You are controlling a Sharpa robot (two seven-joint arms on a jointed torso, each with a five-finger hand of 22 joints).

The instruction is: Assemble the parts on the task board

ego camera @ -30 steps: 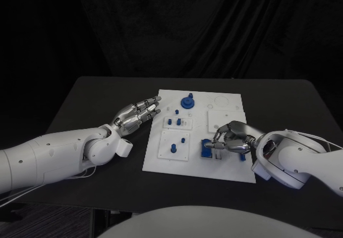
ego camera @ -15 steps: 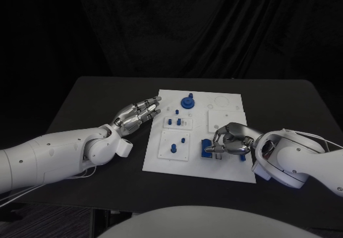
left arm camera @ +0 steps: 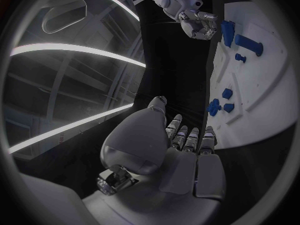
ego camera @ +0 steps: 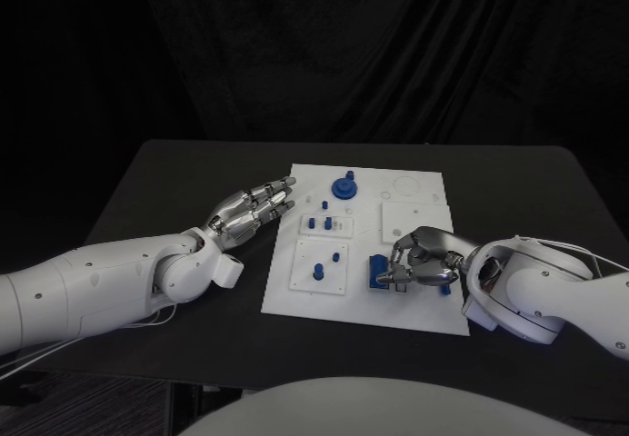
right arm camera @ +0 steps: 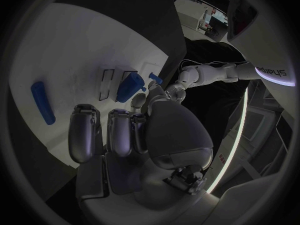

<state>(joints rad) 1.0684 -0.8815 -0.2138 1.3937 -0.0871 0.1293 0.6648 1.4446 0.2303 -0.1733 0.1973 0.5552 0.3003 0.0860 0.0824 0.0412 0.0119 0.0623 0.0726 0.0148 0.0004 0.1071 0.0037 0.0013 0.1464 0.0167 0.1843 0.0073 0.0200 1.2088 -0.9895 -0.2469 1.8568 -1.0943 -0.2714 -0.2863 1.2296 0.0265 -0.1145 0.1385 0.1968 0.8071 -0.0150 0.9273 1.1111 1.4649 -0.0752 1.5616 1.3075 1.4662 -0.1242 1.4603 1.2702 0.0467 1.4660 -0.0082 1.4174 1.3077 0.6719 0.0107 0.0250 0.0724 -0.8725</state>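
Observation:
The white task board [ego camera: 417, 309] lies mid-table. My right hand [ego camera: 427, 255] is curled over its near right part, and its thumb and fingertips are closed near an upright blue block [ego camera: 382, 272] that stands on the board. The right wrist view has that block [right arm camera: 129, 86] just past my right hand [right arm camera: 134, 135], with a blue bar [right arm camera: 42, 102] lying flat on the board [right arm camera: 75, 45]. My left hand [ego camera: 249, 212] hovers flat, fingers straight and empty, beside the board's left edge. From the left wrist, my left hand [left arm camera: 181, 150] points along the board [left arm camera: 262, 90].
A round blue part with a peg [ego camera: 344, 188] stands at the board's far edge. Small blue pegs [ego camera: 319, 222] sit in the left middle plate, and two more [ego camera: 319, 270] in the near left plate. Black table [ego camera: 196, 163] surrounds the board.
My right hand has shifted slightly near the blue block. The left hand has not moved.

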